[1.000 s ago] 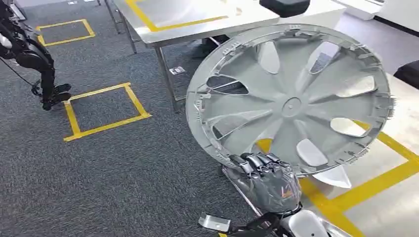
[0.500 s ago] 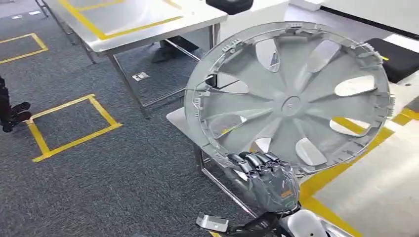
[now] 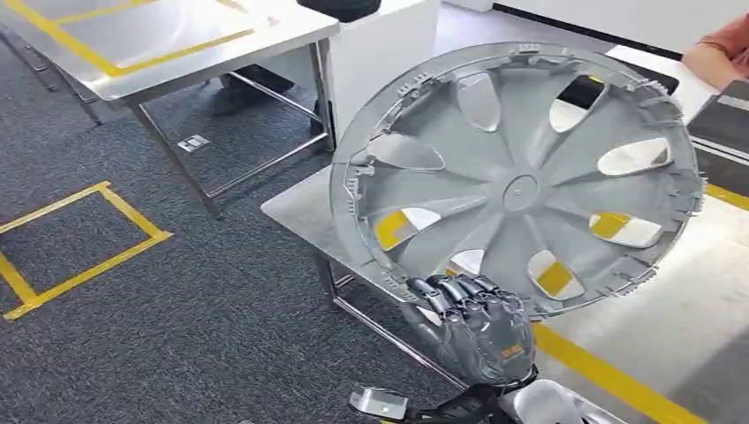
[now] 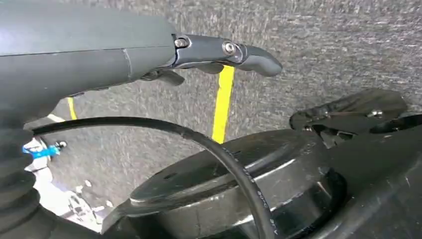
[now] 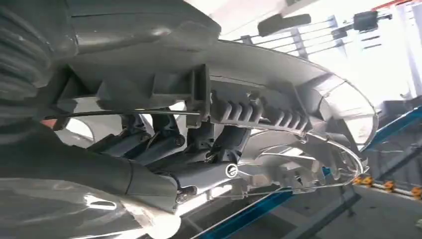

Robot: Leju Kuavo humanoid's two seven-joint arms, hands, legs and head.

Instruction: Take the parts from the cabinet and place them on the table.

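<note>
floor marking: one yellow tape square (image 3: 79, 238) on grey carpet, far left of the head view.
far table: one steel table (image 3: 132, 53) with yellow tape lines on top, well apart from the robot, upper left.
left robot hand: hangs over the carpet in its own wrist view (image 4: 219, 52); nothing in it that I can see, fingers look extended, but too little shows to say spread or clenched, so cannot tell.
near table: one steel table (image 3: 305, 208), its corner just behind and below the part; yellow tape stripe runs along its top to the right.
part: one silver wheel cover (image 3: 517, 177), held upright, inner face toward the robot, in the air over the near table's corner, not yet resting on it.
right robot hand: grasping the wheel cover by its lower rim (image 3: 472, 322); wrist view shows fingers (image 5: 164, 142) hooked round the rim's clip ridge.
person: one hand (image 3: 720, 53) at the far right edge, near a dark object, apart from the part.
step: carrying the part to the table, judged mid-transfer.
how to do well: square up to the near table, tilt the cover flat over the taped zone, lower until the rim touches, then let go; a one-point rim grip on a wide disc may swing or slip, so go slow.
</note>
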